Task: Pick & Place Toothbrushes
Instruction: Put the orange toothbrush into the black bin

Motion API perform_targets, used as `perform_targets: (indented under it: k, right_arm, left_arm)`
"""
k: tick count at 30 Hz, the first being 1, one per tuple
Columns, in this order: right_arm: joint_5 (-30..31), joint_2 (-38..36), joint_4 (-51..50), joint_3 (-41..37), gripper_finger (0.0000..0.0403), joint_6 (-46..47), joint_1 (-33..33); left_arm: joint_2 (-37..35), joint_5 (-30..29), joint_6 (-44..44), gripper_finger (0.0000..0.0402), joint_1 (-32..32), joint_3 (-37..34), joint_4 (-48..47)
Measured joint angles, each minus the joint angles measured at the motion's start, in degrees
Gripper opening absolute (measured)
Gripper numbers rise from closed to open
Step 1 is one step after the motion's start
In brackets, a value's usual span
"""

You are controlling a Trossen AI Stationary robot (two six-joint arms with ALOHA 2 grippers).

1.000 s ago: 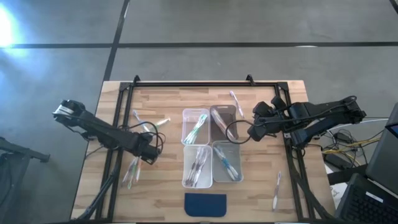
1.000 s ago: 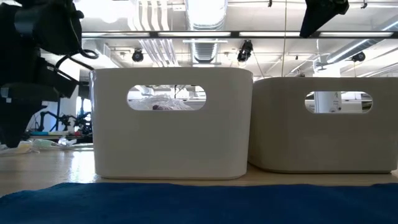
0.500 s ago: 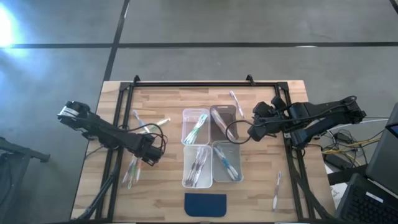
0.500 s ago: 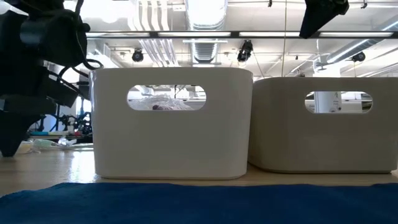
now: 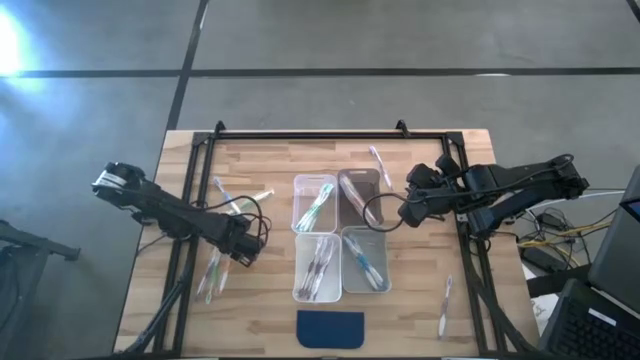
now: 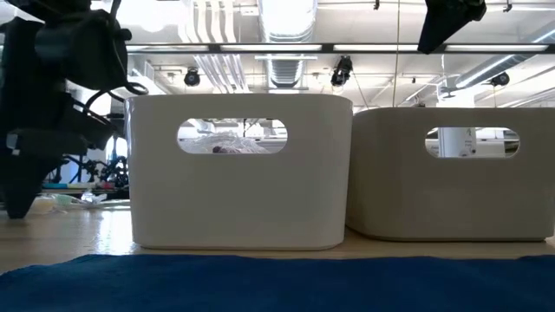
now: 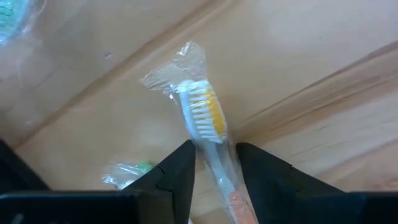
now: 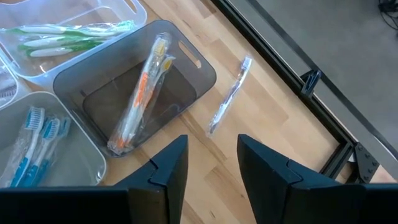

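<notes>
My left gripper [image 5: 243,252] is low over the table's left half, left of the clear bins, and also shows in the low view [image 6: 19,204]. It is open, and in the left wrist view [image 7: 216,163] its fingers stand on either side of a wrapped toothbrush [image 7: 208,118] with orange-yellow bristles. That toothbrush lies flat on the wood. More toothbrushes [image 5: 213,272] lie around it. My right gripper [image 5: 405,212] is open and hovers right of the far right grey bin [image 8: 134,93], holding nothing [image 8: 213,155]. My left gripper comes from above, with its fingers [image 7: 180,168] across the toothbrush's neck [image 7: 214,155] just behind the bristles. The clear wrapper reaches both fingers. Whether they touch it I cannot tell. The toothbrush lies on the table.
Four bins sit in a block at mid table: the far left one [image 5: 314,202] with green brushes, the far right one [image 5: 358,195] with orange, the near left one [image 5: 317,268], and the near right one [image 5: 366,262] with blue. A blue pad [image 5: 331,328] lies at the near edge. Loose brushes lie at the far side [image 5: 378,163] and at the near right [image 5: 445,305].
My left gripper has come down toward the table and moved a little toward the bins. My right arm has kept still.
</notes>
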Motion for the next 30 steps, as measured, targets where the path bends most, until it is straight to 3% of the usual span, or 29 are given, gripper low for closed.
perform_targets:
  k: [18, 26, 30]
  right_arm:
    - [0.0, 0.0, 0.0, 0.0, 0.0055, -1.6, 0.0]
    - [0.0, 0.0, 0.0, 0.0, 0.0039, -1.6, 0.0]
    - [0.0, 0.0, 0.0, 0.0, 0.0036, -1.6, 0.0]
  left_arm:
    - [-1.1, 0.3, 0.3, 0.007, 0.2, 0.7, 2.8]
    - [-1.2, 0.2, 1.0, 0.0016, 0.3, 0.8, 2.8]
    - [-1.1, -1.7, 3.4, 0.0008, 0.3, 1.6, 2.6]
